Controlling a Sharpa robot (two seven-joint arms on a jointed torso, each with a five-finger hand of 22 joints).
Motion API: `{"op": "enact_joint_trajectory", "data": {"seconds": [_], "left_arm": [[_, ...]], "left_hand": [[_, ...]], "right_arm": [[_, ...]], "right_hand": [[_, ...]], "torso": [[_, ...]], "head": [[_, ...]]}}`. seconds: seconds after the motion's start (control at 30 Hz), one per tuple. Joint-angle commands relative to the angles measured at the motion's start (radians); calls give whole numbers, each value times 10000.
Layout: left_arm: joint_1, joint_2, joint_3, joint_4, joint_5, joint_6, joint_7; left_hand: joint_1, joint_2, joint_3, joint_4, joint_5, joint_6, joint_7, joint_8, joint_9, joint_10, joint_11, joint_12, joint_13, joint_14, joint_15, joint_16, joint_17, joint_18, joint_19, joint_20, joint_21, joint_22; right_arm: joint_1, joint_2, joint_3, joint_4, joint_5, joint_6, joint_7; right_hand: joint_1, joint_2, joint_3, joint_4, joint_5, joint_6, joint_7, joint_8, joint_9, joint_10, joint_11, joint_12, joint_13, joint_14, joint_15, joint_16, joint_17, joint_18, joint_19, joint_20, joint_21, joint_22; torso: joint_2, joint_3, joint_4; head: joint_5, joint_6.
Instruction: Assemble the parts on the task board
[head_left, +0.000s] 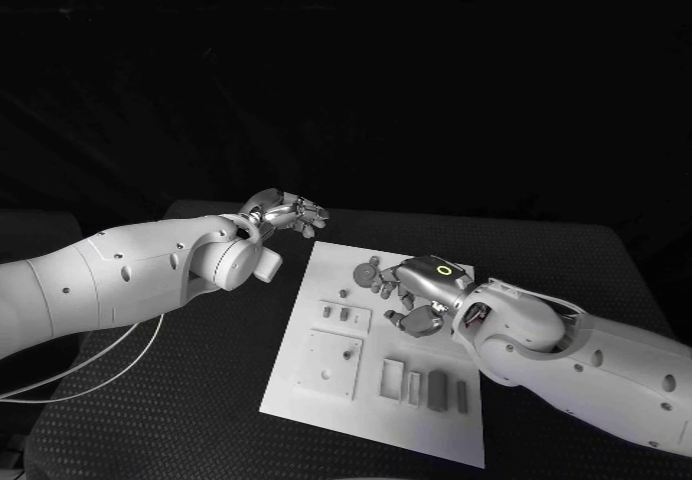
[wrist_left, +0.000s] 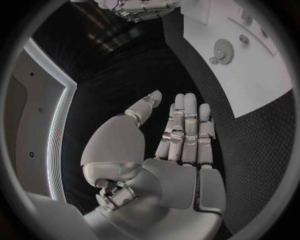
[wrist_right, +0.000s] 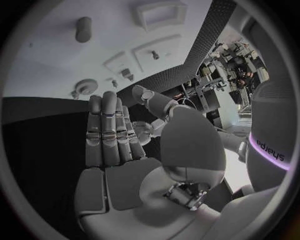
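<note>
Left hand (head_left: 284, 213) hovers off the far left corner of the task board (head_left: 346, 315), fingers (wrist_left: 186, 125) straight, holding nothing. Right hand (head_left: 415, 291) above the board's right side, fingers (wrist_right: 106, 131) extended, empty. Grey parts (head_left: 418, 386) lie on the board.

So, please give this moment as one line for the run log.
left hand: open, beside board's far corner | right hand: open, over white board | gear: on board, untouched | assembly: not yet started
</note>
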Motion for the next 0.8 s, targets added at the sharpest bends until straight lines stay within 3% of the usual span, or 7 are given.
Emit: {"op": "enact_joint_trajectory", "data": {"seconds": [0.03, 0.17, 0.27, 0.37, 0.53, 0.63, 0.8], "left_arm": [[13, -27, 5, 40, 40, 130, 73], [13, -32, 5, 44, 40, 137, 77], [12, -27, 5, 52, 40, 155, 81], [11, -9, 4, 45, 40, 169, 84], [10, -34, 0, 38, 40, 190, 77], [10, -36, 0, 37, 40, 189, 81], [10, -23, -1, 33, 40, 208, 77]], "left_hand": [[71, -1, -26, -53, 33, -54, 9, 43, -9, -39, 9, 8, 11, 71, 23, -36, 15, -117, 64, -225, -65, 15], [73, -2, -26, -55, 33, -54, 9, 44, -9, -38, 9, 8, 11, 71, 22, -37, 17, -117, 64, -225, -66, 16], [75, -4, -26, -56, 33, -54, 8, 45, -9, -38, 9, 9, 11, 72, 22, -38, 19, -117, 64, -226, -67, 16], [76, -3, -26, -57, 33, -54, 8, 45, -9, -38, 9, 9, 11, 72, 22, -39, 20, -117, 65, -226, -68, 17], [78, -2, -26, -57, 33, -54, 8, 46, -9, -38, 9, 10, 12, 73, 22, -40, 23, -117, 66, -226, -69, 18], [78, -1, -27, -56, 32, -54, 9, 47, -9, -38, 9, 10, 12, 74, 22, -41, 25, -118, 66, -226, -70, 19], [78, 0, -28, -55, 32, -56, 9, 48, -9, -39, 9, 10, 12, 75, 22, -44, 29, -118, 68, -225, -72, 21]], "right_arm": [[194, -424, 43, 192, 652, 602, 11], [359, -809, 44, 112, 476, 1166, -146], [375, -933, 41, -83, 242, 1618, -256], [374, -992, 39, -234, -20, 2062, -378], [349, -1012, 14, -384, -191, 2293, -391], [267, -949, -59, -448, -250, 2364, -375], [66, -816, -109, -514, -327, 2430, -301]], "right_hand": [[-220, 25, -227, -1, 81, -66, 36, 42, -20, 84, -51, 24, 18, 24, -68, 45, 5, 216, 83, -8, 74, 41], [-439, 12, -580, -94, -26, -156, -79, 18, -59, -65, 16, -78, -28, -187, 9, -59, -48, 216, -143, 59, -53, 45], [-597, 7, -804, -135, -214, -219, -219, 3, -83, -209, 85, -170, -71, -290, 68, -96, -66, 214, -256, 113, -118, 53], [-807, -2, -1103, -168, -302, -257, -255, 5, -101, -361, 152, -262, -120, -432, 133, -139, -83, 214, -390, 169, -191, 68], [-1018, -4, -1451, -178, -299, -313, -325, 5, -125, -497, 190, -335, -163, -552, 172, -150, -86, 216, -493, 215, -243, 105], [-1059, -1, -1539, -171, -277, -329, -333, 6, -132, -520, 193, -345, -171, -565, 178, -141, -84, 216, -499, 219, -248, 117], [-1042, 16, -1567, -142, -251, -312, -358, 26, -132, -489, 182, -325, -165, -552, 167, -118, -78, 216, -478, 209, -244, 129]], "torso": [[4, -8, -17], [0, -11, -35], [4, -10, -59], [10, 3, -65], [12, 23, -39], [9, 12, -57], [6, 1, -21]], "head": [[-90, 81], [-164, 122], [-178, 130], [-147, 97], [-158, 58], [-151, 41], [-142, -18]]}}
